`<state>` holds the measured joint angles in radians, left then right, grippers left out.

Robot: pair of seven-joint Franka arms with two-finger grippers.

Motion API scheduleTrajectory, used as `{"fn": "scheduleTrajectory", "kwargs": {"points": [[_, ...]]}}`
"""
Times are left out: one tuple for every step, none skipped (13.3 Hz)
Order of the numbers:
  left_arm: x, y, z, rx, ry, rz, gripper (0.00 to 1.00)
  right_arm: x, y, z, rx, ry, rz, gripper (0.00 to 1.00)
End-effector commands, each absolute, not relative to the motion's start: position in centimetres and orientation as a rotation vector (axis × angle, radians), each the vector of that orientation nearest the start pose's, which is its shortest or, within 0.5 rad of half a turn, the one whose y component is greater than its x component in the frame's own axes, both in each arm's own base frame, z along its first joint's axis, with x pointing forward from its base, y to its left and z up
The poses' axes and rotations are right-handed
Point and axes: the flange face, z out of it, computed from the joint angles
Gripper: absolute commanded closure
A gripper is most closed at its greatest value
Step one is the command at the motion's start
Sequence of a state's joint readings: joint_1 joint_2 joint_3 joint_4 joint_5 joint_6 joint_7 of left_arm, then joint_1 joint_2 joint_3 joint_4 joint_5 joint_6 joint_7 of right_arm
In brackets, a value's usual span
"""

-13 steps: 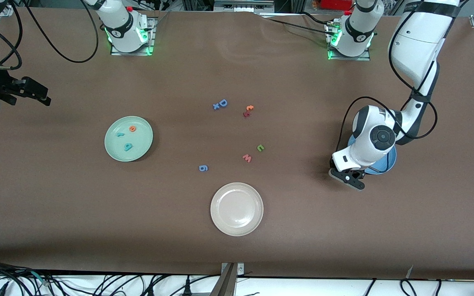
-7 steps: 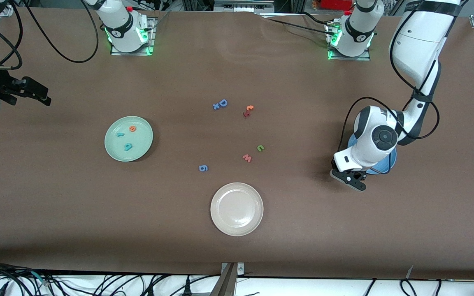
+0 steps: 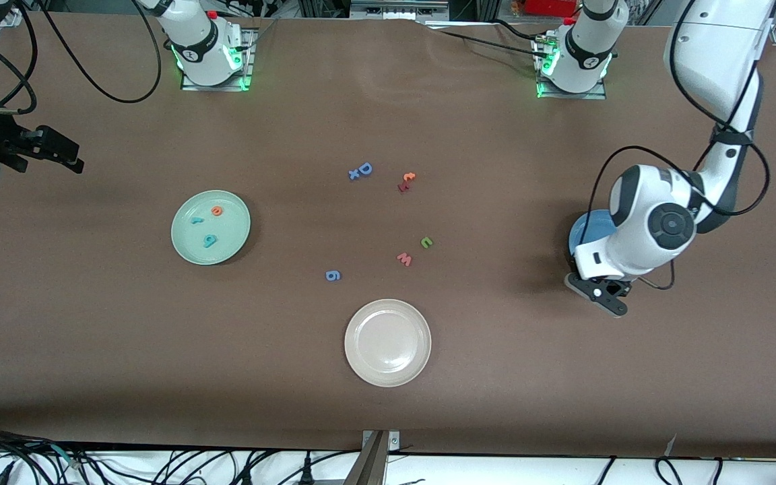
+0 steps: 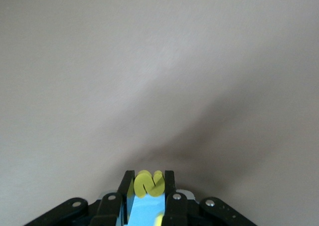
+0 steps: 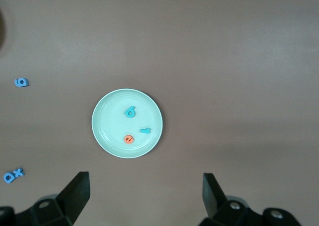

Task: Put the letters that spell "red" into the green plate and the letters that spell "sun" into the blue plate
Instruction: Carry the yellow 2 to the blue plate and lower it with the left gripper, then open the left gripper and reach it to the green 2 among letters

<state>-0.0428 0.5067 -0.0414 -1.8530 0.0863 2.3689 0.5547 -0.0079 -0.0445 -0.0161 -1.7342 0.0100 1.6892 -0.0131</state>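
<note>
The green plate [image 3: 189, 246] holds the orange "e" [image 3: 217, 211], the teal "r" [image 3: 196, 219] and the teal "d" [image 3: 209, 240]. My left gripper [image 3: 603, 296] hangs over the nearer edge of the blue plate [image 3: 587, 229], which the wrist mostly hides. In the left wrist view, the left gripper [image 4: 149, 178] is shut on a yellow "u"/"n" letter [image 4: 148, 185], with blue plate [image 4: 144, 211] showing below it. The green "u"/"n" letter [image 3: 427, 242] lies mid-table. My right gripper [image 3: 68, 156] waits open, high at the right arm's end; the right wrist view looks down between its jaws [image 5: 144, 178] at the green plate [image 5: 107, 136].
A cream-white plate [image 3: 388, 342] sits nearest the front camera. Loose letters lie mid-table: a blue "D" with an "x" [image 3: 361, 170], an orange "t" on a dark red piece [image 3: 407, 180], a pink "w" [image 3: 404, 259] and a blue "g" [image 3: 333, 275].
My left arm has carried the yellow letter toward the left arm's end of the table, from beside the blue plate to over its nearer edge. The right arm has not moved.
</note>
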Motion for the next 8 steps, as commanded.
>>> {"fn": "scheduleTrajectory", "kwargs": {"points": [[63.1,-1.0,24.6,-2.869,1.235,0.060,0.74,54.6,-1.0,58.8,-3.112,0.031,0.002,0.00],[62.7,0.3,24.0,-2.866,1.258,0.081,0.73,54.6,-1.0,58.8,-3.112,0.031,0.002,0.00],[62.3,0.8,23.4,-2.865,1.274,0.101,0.72,54.6,-1.0,58.8,-3.112,0.031,0.002,0.00],[61.8,0.8,22.9,-2.867,1.282,0.120,0.69,54.6,-1.0,58.8,-3.112,0.031,0.002,0.00],[61.5,0.9,22.5,-2.871,1.281,0.134,0.53,54.6,-1.0,58.8,-3.112,0.031,0.002,0.00],[61.0,0.8,21.9,-2.878,1.277,0.154,0.01,54.6,-1.0,58.8,-3.112,0.031,0.002,0.00],[60.9,0.8,22.0,-2.878,1.280,0.156,0.00,54.6,-1.0,58.8,-3.112,0.031,0.004,0.00],[61.0,0.7,22.3,-2.881,1.277,0.152,0.00,54.6,-1.0,58.8,-3.112,0.031,0.002,0.00]]}}
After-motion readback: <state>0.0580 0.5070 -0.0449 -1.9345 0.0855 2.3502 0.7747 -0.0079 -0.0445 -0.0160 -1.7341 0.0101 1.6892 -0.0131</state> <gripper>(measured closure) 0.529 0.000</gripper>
